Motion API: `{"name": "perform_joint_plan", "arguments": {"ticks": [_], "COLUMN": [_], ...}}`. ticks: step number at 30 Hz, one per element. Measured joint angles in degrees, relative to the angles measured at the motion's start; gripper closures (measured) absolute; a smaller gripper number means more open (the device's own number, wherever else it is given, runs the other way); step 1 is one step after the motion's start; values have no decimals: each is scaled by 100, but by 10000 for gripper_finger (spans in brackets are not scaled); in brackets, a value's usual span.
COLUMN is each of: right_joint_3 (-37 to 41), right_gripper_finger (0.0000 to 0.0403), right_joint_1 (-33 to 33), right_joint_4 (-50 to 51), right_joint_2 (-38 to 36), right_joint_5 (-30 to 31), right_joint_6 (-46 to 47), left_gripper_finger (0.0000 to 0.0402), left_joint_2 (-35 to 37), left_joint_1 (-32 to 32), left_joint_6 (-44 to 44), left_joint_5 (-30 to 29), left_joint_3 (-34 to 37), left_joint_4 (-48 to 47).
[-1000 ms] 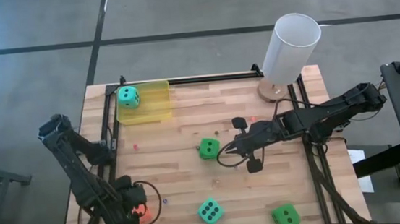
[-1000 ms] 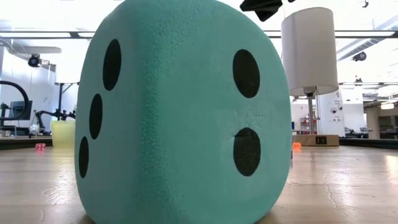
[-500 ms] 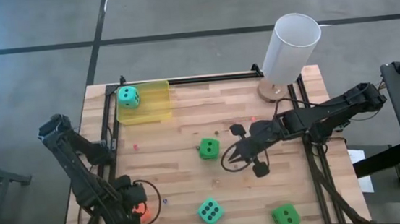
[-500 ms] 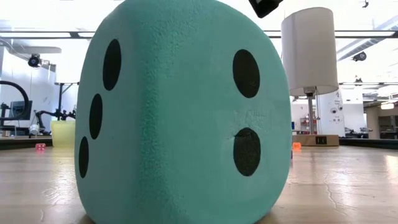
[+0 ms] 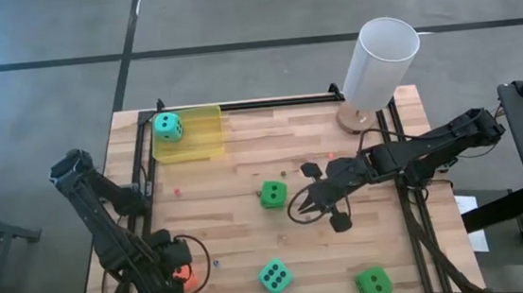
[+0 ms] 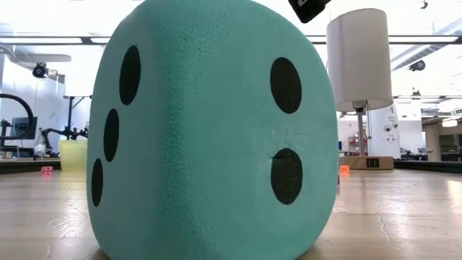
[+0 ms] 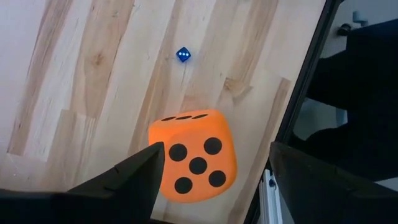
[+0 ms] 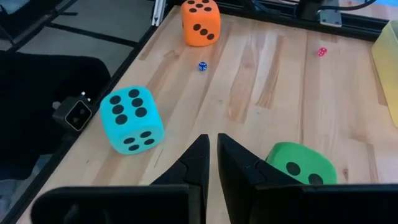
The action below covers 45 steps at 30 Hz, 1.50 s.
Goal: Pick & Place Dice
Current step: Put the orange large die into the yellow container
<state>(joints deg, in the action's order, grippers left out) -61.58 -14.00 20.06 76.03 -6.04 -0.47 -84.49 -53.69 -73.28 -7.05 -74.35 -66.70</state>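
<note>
The orange-red die point(image 7: 199, 158) sits on the table near the near left corner. My left gripper point(image 7: 216, 147) hangs open over it and points down, one finger on each side and the right-hand finger well clear. One teal die point(image 5: 167, 126) lies in the yellow tray point(image 5: 205, 132) at the far left. Another teal die point(image 5: 274, 276) stands by the near edge. A green die point(image 5: 271, 194) is at mid-table, with my right gripper point(image 5: 297, 203) shut just to its right. A second green die point(image 5: 374, 284) is at the near right.
A white cylinder point(image 5: 379, 60) on a round wooden base stands at the far right corner. A tiny blue die point(image 7: 183, 55) and a tiny pink die point(image 8: 321, 51) lie on the wood. Black rails point(image 5: 145, 176) run along the table's sides.
My right gripper has swung a little at its wrist toward the table's near edge, beside the mid-table green die, and stays shut. The dice have not moved.
</note>
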Motion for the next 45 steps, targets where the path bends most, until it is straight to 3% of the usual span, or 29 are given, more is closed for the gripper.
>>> {"name": "perform_joint_plan", "arguments": {"ticks": [18,21,25,31,37,45], "right_joint_3": [2,4,4,4,4,4], "right_gripper_finger": [374,374,374,374,374,374], "right_joint_1": [0,0,0,0,1,0], "right_joint_4": [-2,-2,-2,-2,-2,-2], "right_joint_2": [1,2,2,5,7,7], "right_joint_5": [4,4,7,8,7,7], "right_joint_6": [5,-7,-11,-7,4,-9], "left_gripper_finger": [87,84,66,7,4,3], "left_joint_2": [-7,-7,-9,-4,-7,-11], "left_joint_1": [-17,-19,-28,-26,-28,-70], "left_joint_6": [-1470,-1684,-1630,-1721,-1793,-1868], "left_joint_5": [79,329,422,451,645,918], "left_joint_3": [168,305,367,496,920,1235], "left_joint_4": [83,88,159,200,916,984]}}
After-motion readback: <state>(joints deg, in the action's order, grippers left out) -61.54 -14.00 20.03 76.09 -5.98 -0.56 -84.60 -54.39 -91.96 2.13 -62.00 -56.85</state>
